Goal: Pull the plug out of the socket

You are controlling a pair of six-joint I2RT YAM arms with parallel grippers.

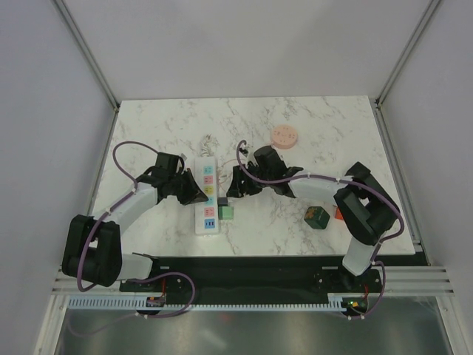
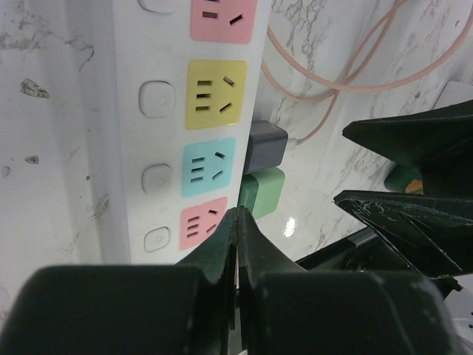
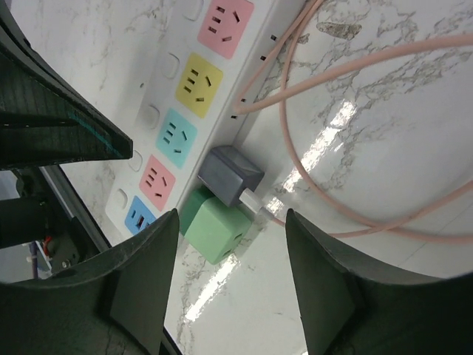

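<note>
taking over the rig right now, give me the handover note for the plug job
Left end effector: shut, empty, tips over the edge of the socket strip.
Right end effector: open; the grey plug and green cube show between its fingers, ungripped.
Both blocks sit against the strip's side wall; whether either is seated there, cannot tell. The top outlets are all empty.
Done: arms in place. Left: probably close on the grey plug and pull it away from the strip.

The table [image 3: 399, 148] looks like shiny marble, the socket [image 2: 111, 148] smooth white plastic, the plug [image 3: 230, 174] smooth grey plastic
</note>
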